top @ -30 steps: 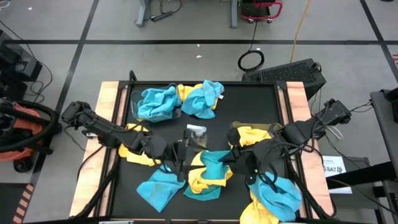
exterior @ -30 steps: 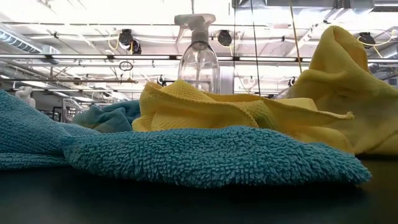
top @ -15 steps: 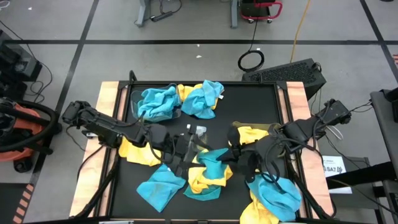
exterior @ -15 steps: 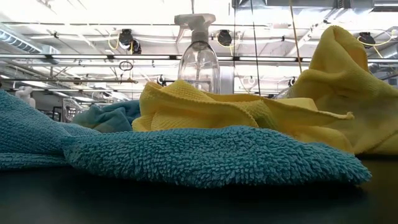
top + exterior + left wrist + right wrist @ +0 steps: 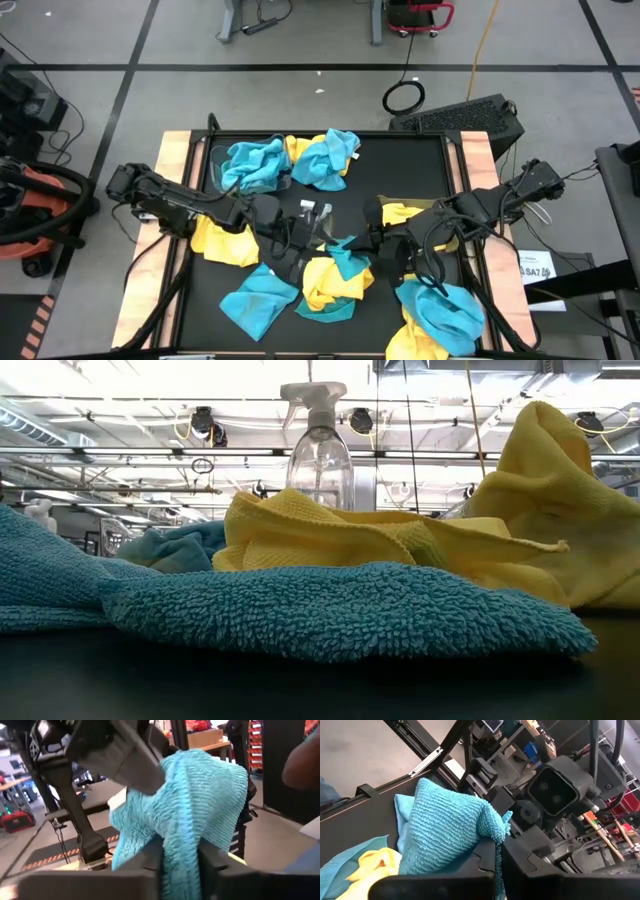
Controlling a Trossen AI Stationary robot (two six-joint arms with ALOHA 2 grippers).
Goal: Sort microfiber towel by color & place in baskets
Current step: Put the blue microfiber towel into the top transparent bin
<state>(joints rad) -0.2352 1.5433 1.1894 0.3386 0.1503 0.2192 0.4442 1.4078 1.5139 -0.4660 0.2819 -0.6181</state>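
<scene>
A turquoise towel (image 5: pixel 343 253) sits lifted at the centre of the counter (image 5: pixel 400 165), pinched by both grippers. The left gripper (image 5: pixel 318 243) and right gripper (image 5: pixel 366 243) each have their jaws pressed onto it from opposite sides.

Spray bottle (image 5: pixel 316 212) — hemmed by towels (image 5: pixel 338 272)

I count five blue towels: two at the far side, namely one (image 5: pixel 252 165) and another (image 5: pixel 325 160); one lifted at centre (image 5: pixel 346 256); one near-left (image 5: pixel 256 302); one near-right (image 5: pixel 443 310). Yellow towels: at least four, at (image 5: pixel 222 240), (image 5: pixel 333 284), (image 5: pixel 412 214), (image 5: pixel 418 345). Baskets: two I can make out. Two spray bottles (image 5: pixel 316 215).
</scene>
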